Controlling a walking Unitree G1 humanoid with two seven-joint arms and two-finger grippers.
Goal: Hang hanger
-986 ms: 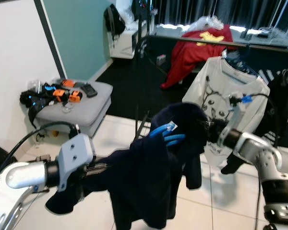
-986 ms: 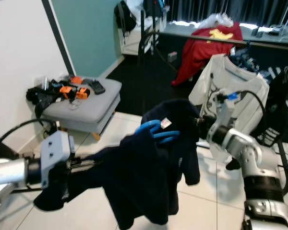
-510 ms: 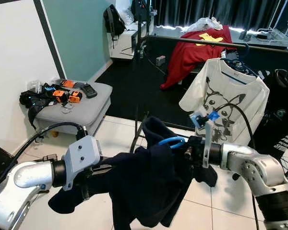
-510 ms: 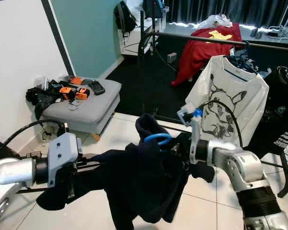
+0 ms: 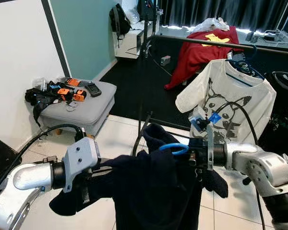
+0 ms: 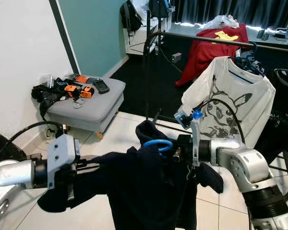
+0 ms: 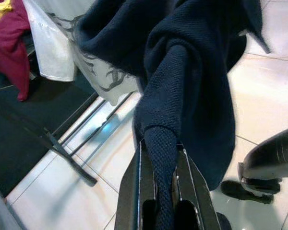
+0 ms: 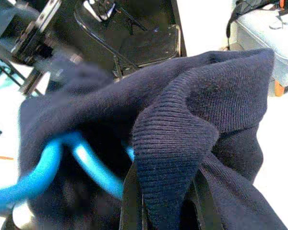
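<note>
Dark navy knit of the sweater (image 5: 156, 191) buries most of the blue hanger (image 5: 174, 148), leaving just its hook loop showing at the collar. The left gripper (image 7: 159, 158) is clamped on a sleeve fold, and the right gripper (image 8: 165, 179) pinches the ribbed collar beside the hanger, the garment held between both arms, near the clothes rail (image 5: 201, 42).

Teal wall (image 5: 84, 33), white tiles (image 5: 120, 136), grey ottoman (image 5: 77, 108)

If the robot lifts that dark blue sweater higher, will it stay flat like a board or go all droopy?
Probably droopy. The sweater already sags in folds between the left gripper and right gripper, so it looks soft, not stiff. Its thick knit ribbing suggests the fingers won't slip easily. The blue hanger inside seems stiffer and may hold the neck up a bit.
</note>
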